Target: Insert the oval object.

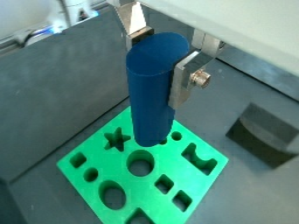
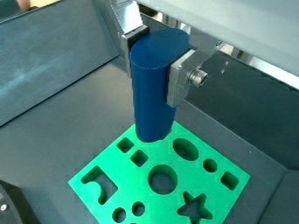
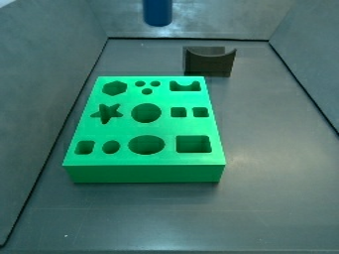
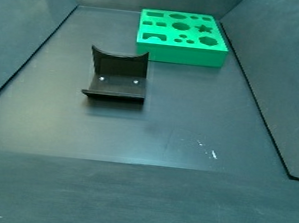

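Observation:
My gripper [image 1: 160,61] is shut on the oval object [image 1: 149,96], a tall smooth blue peg that hangs upright between the silver fingers [image 1: 184,80]. Both wrist views show this grip [image 2: 158,61], with the peg [image 2: 149,96] well above the green block [image 1: 211,179] and its shaped holes [image 2: 128,188]. In a side view only the peg's lower end [image 3: 157,12] shows, high above the far side of the green block [image 3: 146,171]; the gripper itself is out of frame. The block's large rounded hole [image 3: 146,145] is open. The peg does not touch the block.
The dark fixture [image 3: 209,60] stands on the floor beyond the block's far right corner, also seen in a side view [image 4: 116,75] and a wrist view [image 1: 267,129]. Sloping dark walls ring the floor. The green block [image 4: 182,57] sits near one end.

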Available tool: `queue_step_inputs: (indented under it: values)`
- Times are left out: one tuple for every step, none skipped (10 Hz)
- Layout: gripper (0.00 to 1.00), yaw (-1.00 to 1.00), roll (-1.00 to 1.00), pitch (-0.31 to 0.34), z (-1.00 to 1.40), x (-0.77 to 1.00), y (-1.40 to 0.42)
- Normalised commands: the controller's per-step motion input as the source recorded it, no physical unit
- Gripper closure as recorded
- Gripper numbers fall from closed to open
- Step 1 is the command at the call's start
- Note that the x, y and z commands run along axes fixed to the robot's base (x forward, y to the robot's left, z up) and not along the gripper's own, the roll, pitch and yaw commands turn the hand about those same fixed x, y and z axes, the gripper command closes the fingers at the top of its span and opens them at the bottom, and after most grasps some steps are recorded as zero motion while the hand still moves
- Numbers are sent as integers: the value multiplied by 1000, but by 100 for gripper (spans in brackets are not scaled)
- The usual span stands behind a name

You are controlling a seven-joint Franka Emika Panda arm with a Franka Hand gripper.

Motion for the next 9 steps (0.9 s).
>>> queue_step_inputs:
  values:
    - [100, -923, -63, -160, -526, -71, -129]
    - [100, -1000, -23, 0, -497, 0, 0]
    - [100, -1000, 0, 0, -497, 0, 0]
    - [100, -1000, 0, 0, -500, 0, 0]
    - [100, -1000, 0, -16, -429, 0, -77]
    - [100, -1000, 0, -46, -457, 0, -91]
    - [100, -1000, 0, -39, -460, 0, -91]
    - [100, -963, 0, -3, -363, 0, -226]
    - [100, -780, 0, 0, -260, 0, -463]
